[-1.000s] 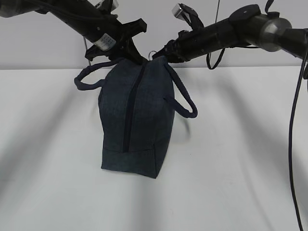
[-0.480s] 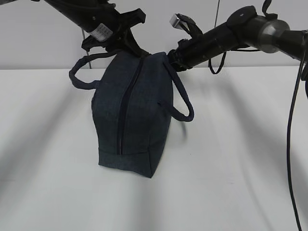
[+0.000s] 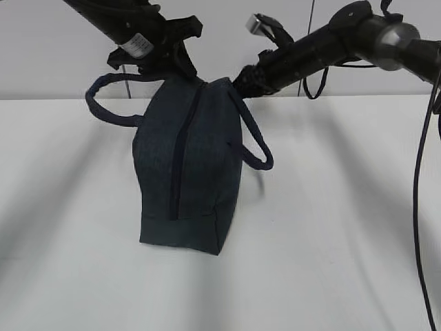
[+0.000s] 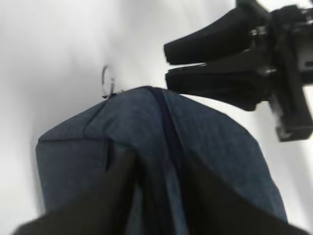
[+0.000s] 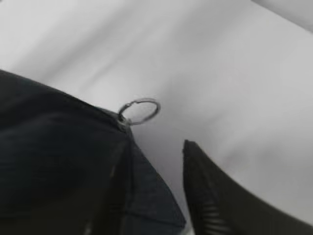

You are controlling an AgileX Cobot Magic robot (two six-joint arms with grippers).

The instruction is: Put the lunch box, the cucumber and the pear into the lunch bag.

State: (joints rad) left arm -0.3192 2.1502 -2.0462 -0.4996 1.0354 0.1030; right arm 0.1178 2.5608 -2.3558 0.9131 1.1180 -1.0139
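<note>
The navy lunch bag [image 3: 186, 158] stands upright on the white table, its zipper closed along the near end and top. My left gripper [image 3: 182, 69] hovers over the bag's top left; in the left wrist view its fingers [image 4: 159, 161] are both to one side of the zipper ridge [image 4: 166, 122], slightly apart. My right gripper [image 3: 240, 79] is at the top right, open [image 5: 154, 147], with a corner of the bag [image 5: 58, 147] lying loosely between the jaws. The metal ring pull [image 5: 145, 100] sticks out free past the bag's end. Lunch box, cucumber and pear are out of view.
Two padded handles hang out to the sides, one left [image 3: 103, 110] and one right [image 3: 256, 148]. A black cable [image 3: 415, 193] dangles at the far right. A pale wall rises behind the white table [image 3: 331, 227].
The bag's top has shifted a little left with the left arm, and the left handle has swung further out. The right gripper's tip now sits lower against the bag's top corner.
</note>
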